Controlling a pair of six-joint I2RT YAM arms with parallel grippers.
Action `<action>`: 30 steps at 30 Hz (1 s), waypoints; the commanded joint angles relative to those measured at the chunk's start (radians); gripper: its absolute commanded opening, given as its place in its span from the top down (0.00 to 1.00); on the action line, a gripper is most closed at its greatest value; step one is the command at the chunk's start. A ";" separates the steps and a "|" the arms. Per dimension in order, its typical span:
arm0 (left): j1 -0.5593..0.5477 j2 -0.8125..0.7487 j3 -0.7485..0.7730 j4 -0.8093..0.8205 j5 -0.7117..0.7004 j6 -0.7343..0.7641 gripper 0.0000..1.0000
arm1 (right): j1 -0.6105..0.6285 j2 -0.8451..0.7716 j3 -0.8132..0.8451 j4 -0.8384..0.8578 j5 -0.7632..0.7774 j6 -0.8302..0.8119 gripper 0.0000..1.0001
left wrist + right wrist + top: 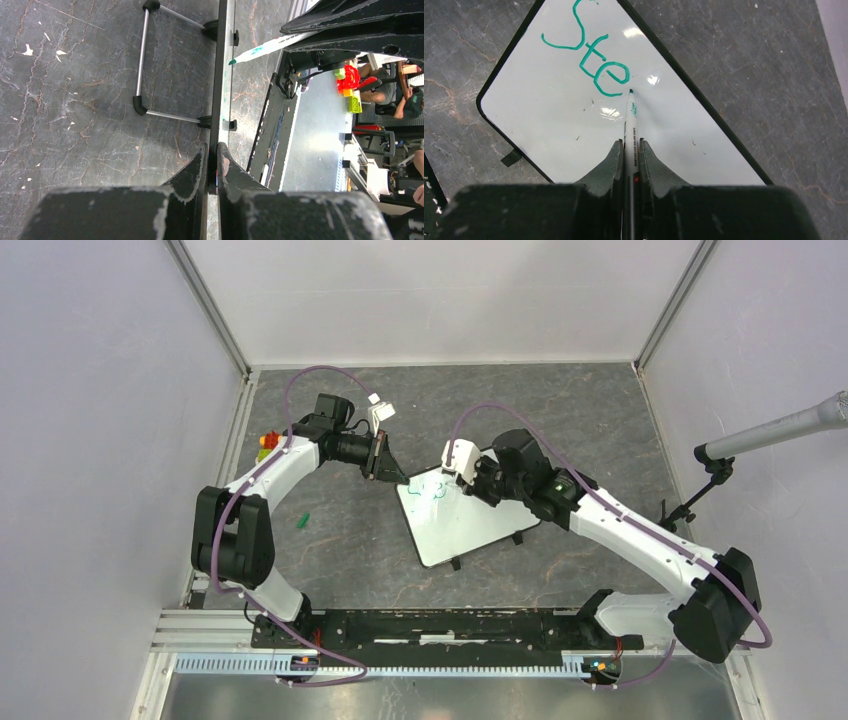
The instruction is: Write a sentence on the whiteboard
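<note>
- Whiteboard [468,528]: was found at the middle of the grey table [340,550], turned askew between the two arms.
- Left gripper [212,147]: was clamped tight on the whiteboard's thin black edge, which was seen edge-on.
- Right gripper [629,142]: was pinched on a white marker [631,127].
- Marker tip: was set at the board surface, just beside the last letter.
- Sentence [591,52]: only green "Ste" was recorded, near one corner.

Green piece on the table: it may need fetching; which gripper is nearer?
Left. The left gripper clamps the whiteboard edge facing the green piece; the right gripper, holding a marker, is farther, over the board.
</note>
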 commanded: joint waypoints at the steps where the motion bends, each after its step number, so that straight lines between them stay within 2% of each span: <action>1: -0.005 0.005 0.010 0.017 -0.016 0.036 0.97 | -0.004 -0.008 0.053 0.011 0.012 -0.007 1.00; 30: -0.005 0.013 0.015 0.017 -0.020 0.038 0.97 | -0.025 0.055 0.091 0.016 0.047 -0.027 1.00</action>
